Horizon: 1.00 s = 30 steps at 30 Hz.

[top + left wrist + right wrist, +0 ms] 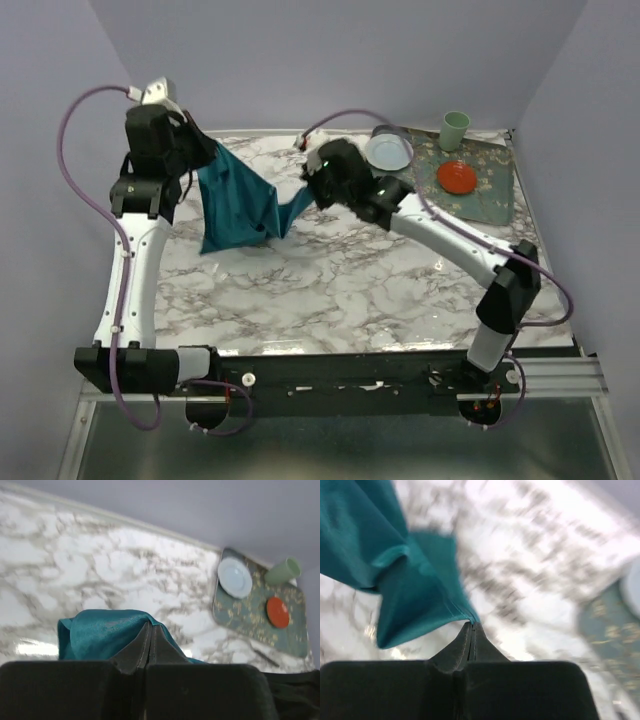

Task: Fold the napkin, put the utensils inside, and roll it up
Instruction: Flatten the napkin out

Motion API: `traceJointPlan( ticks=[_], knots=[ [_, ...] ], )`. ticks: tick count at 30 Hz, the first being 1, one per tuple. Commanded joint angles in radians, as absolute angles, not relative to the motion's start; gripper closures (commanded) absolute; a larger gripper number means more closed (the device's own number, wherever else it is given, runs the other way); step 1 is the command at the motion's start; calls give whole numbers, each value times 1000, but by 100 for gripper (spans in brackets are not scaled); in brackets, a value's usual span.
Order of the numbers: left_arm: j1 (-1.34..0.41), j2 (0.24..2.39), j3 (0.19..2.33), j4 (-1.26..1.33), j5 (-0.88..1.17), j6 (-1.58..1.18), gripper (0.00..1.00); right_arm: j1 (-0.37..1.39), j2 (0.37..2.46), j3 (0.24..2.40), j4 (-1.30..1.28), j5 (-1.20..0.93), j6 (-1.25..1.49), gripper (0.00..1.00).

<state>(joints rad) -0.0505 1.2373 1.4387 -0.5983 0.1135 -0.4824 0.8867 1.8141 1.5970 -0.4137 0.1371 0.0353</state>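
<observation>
Between both arms' clamped jaws hangs the napkin (235,203).

No readable text, label, brand, number or sign in any of the three views
</observation>
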Motion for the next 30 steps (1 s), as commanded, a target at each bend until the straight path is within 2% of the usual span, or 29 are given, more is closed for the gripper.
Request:
traceJointPlan(
  ticks=[1, 2, 5, 9, 12, 14, 18, 23, 27, 30],
  knots=[
    [32, 1367, 1748, -581, 31, -422, 100, 775, 1703, 1830, -587, 336, -110, 99],
    [38, 1380, 1844, -594, 8, -405, 100, 767, 1668, 1850, -594, 350, -142, 99],
    [80, 1390, 1922, -577, 11, -394, 100, 762, 1597, 1862, -595, 367, -190, 100],
    [94, 1298, 1902, -557, 17, -393, 100, 762, 1508, 1870, -632, 354, -172, 99],
    [97, 1170, 1835, -551, 8, -396, 100, 765, 1406, 1881, -676, 237, -118, 99],
    [97, 1093, 1798, -546, -17, -390, 100, 773, 1352, 1847, -690, 83, -112, 99],
    [97, 858, 1672, -537, -125, -361, 100, 875, 1246, 1792, -704, -90, -138, 99],
    [86, 762, 1667, -595, -227, -328, 100, 916, 1145, 1773, -677, -354, -51, 99],
    [80, 747, 1616, -604, -245, -333, 100, 916, 1092, 1738, -648, -376, 58, 99],
    [80, 782, 1527, -557, -229, -334, 100, 916, 1074, 1671, -629, -220, 110, 99]
  ],
)
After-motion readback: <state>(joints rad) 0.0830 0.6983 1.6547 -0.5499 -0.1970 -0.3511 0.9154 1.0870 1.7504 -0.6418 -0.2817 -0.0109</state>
